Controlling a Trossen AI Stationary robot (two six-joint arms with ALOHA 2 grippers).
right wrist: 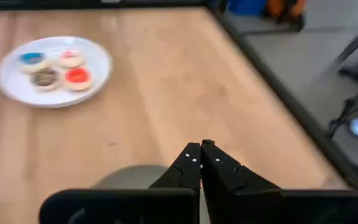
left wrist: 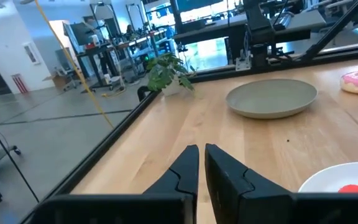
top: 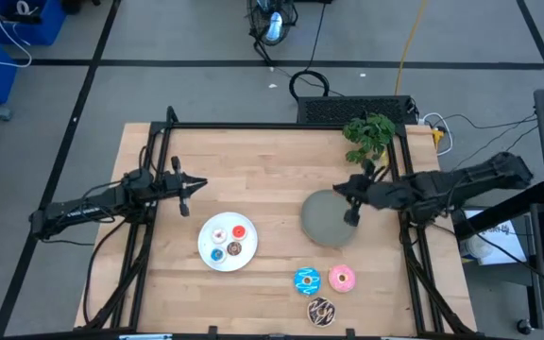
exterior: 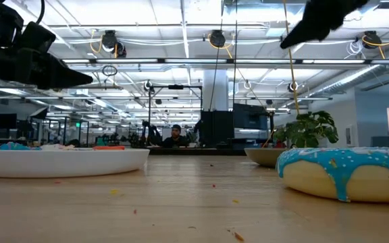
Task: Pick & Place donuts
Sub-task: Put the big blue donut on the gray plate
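The right gripper [top: 352, 216] hangs clenched and empty over the gray plate [top: 321, 227]; the three larger donuts, blue sprinkled [top: 307, 280], pink [top: 342, 278] and chocolate [top: 321, 310], lie on the table just beyond that plate from it, toward the near edge. The four tiny donuts [top: 229, 240] sit on the white plate [top: 208, 255], close below and beside the left gripper [top: 187, 191], which is likewise clenched and empty. They look light, small and probably smooth, so I judge a pinch across the ring's outer rim safest; a careless nudge would likely send one skidding.
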